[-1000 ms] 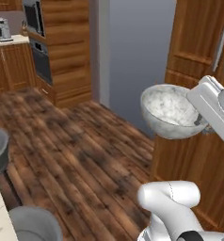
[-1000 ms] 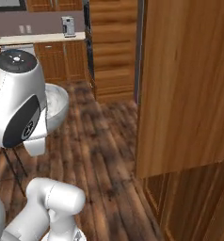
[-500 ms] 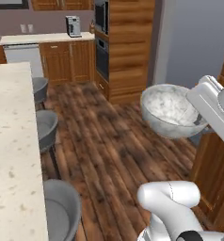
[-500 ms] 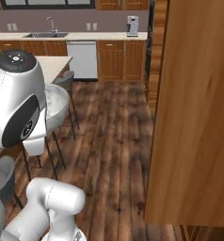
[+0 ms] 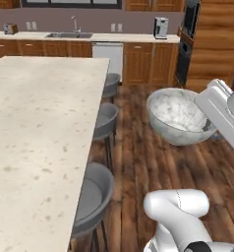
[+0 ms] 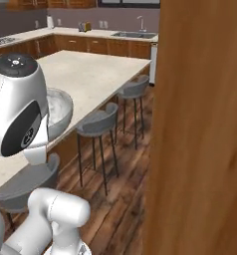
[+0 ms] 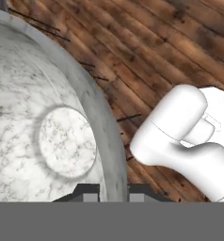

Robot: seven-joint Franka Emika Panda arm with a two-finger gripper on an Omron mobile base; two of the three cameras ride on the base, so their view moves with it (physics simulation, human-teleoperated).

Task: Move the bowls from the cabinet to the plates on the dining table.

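Dark plank floor [image 5: 138, 147], grey stools [image 5: 105, 120], wooden base cabinets [image 5: 148, 61], sink counter [image 5: 70, 35]

The white arm rises from the frame's lower right and bends up to the right edge, its hand [image 7: 113, 190] clamped on the marbled bowl's [image 5: 177, 116] rim, one fingertip [image 7: 89, 191] inside, one outside.
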